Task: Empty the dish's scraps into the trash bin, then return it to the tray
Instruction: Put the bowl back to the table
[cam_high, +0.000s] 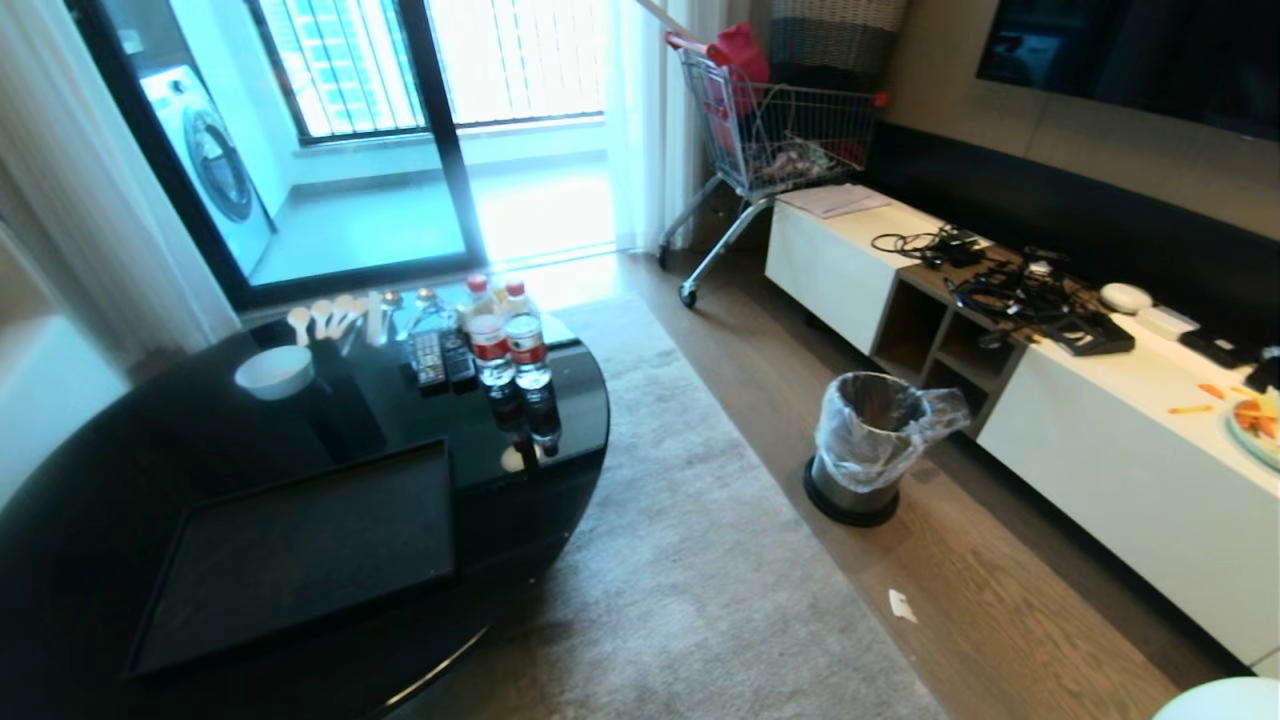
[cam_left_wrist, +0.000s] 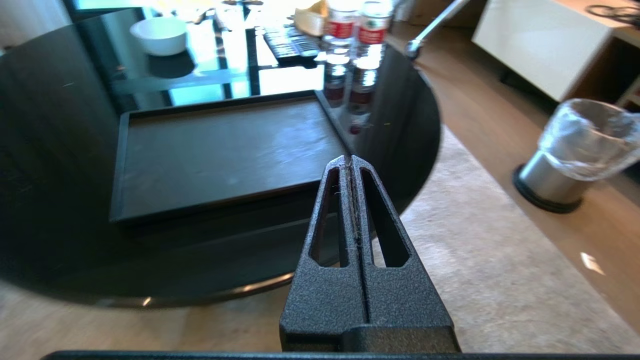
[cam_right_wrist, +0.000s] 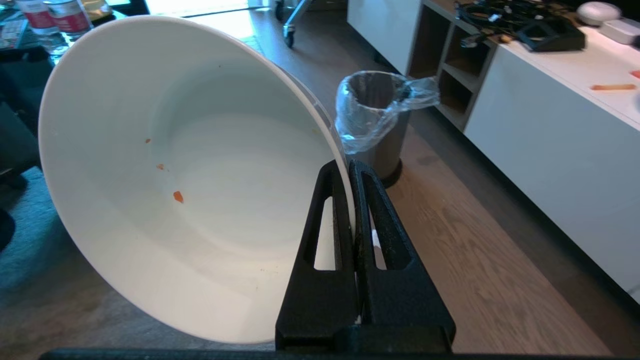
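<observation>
I've got the dish (cam_right_wrist: 190, 190) pinched by its rim in my right gripper (cam_right_wrist: 352, 167), one finger inside the wall, one outside, jaws squeezed tight on that thin edge. The bowl hangs tipped on its side off the gripper, mouth open toward my wrist camera, out over the floor between the rug and the trash bin (cam_right_wrist: 372, 120). Only a few tiny orange flecks cling to the inner wall, so I judge the scraps are already gone and the return trip is what's left.

This thing is glossy, hard ceramic by the look of it: stiff, slick, and it'll chip or shatter if it slips. Holding it at one rim point means all its weight levers on my fingers, so no jerks, and I'd keep the grip firm until the base sits flat.

My left gripper (cam_left_wrist: 350, 160) sits idle, fingers pressed together on nothing, near the table edge. The tray (cam_high: 300, 560) lies bare on the black table (cam_high: 90, 500), waiting
</observation>
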